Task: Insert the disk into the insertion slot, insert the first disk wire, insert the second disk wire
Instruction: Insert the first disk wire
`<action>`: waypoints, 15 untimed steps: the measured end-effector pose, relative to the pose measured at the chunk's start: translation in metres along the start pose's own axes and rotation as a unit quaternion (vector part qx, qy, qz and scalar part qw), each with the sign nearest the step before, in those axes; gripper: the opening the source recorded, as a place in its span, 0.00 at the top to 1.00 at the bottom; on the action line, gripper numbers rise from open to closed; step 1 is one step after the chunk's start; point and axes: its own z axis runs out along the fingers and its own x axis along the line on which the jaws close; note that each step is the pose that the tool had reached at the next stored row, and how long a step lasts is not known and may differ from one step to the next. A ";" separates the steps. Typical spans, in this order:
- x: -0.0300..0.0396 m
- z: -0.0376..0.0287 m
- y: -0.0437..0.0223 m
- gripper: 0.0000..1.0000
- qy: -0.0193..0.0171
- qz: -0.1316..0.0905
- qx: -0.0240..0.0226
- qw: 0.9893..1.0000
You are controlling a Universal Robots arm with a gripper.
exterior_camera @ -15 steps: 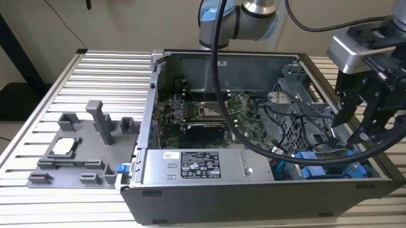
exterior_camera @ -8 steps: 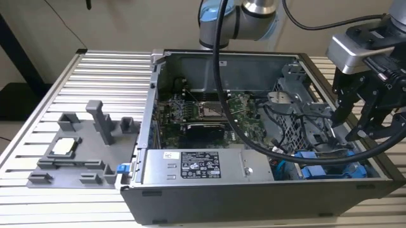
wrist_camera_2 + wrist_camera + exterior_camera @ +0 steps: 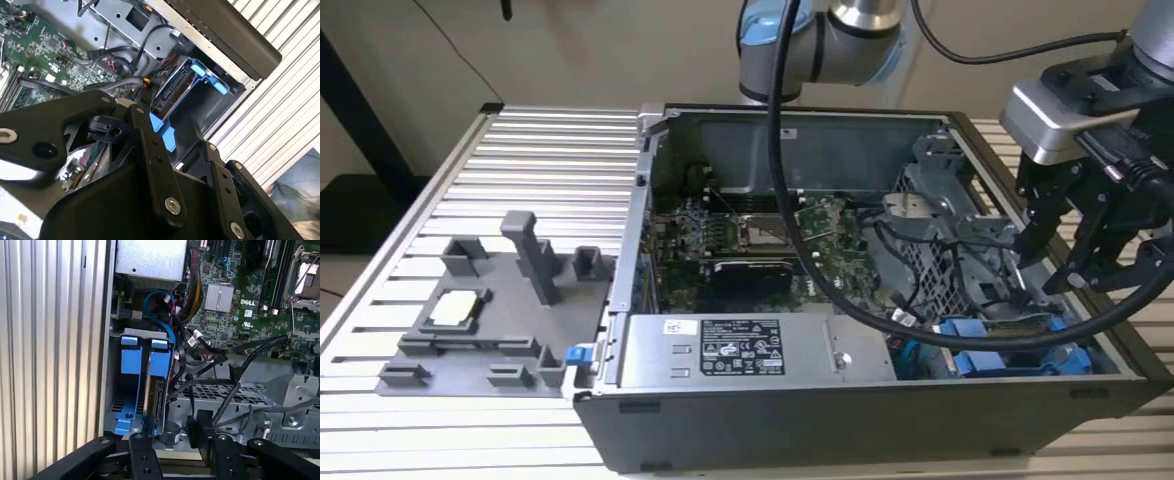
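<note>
Disk (image 3: 156, 401) stands on edge in the drive bay (image 3: 145, 332), in the corner of the open computer case (image 3: 854, 430) next to the power-supply end.

The case lies on its side on a slatted metal table (image 3: 520, 140). A grey fixture (image 3: 480, 310) with upright posts rests on the table just outside the case wall farthest from the drive bay. Inside the case, a grey labelled power-supply box (image 3: 734, 350) lies along the near wall. The green motherboard (image 3: 841, 250) covers the case floor behind it.

The gripper (image 3: 1043, 272) hangs above the case, near the end wall beside the drive bay. Its jaws stand well apart, and nothing is clamped between them. In the first wrist view a black connector (image 3: 198, 425) on a black wire sits in the gap, close to one finger (image 3: 222, 455) and clear of the other. Whether it touches that finger cannot be told.

The disk is flat and dark grey along its exposed edge, with a row of connector contacts facing into the case. A bright blue frame (image 3: 160, 357) clips around it, its tab at the bay's mouth. A second blue frame (image 3: 131, 355) sits just beside it, nearer the case's outer wall. A thin blue cable (image 3: 159, 302) loops between the bay and the power-supply box.
</note>
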 end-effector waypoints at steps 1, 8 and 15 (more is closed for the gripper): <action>-0.0001 0.0006 0.0001 0.53 -0.001 0.000 0.001 1.000; -0.0053 0.0026 -0.0003 0.53 -0.005 -0.007 0.003 1.000; -0.0051 0.0041 -0.0032 0.53 -0.005 -0.009 0.002 1.000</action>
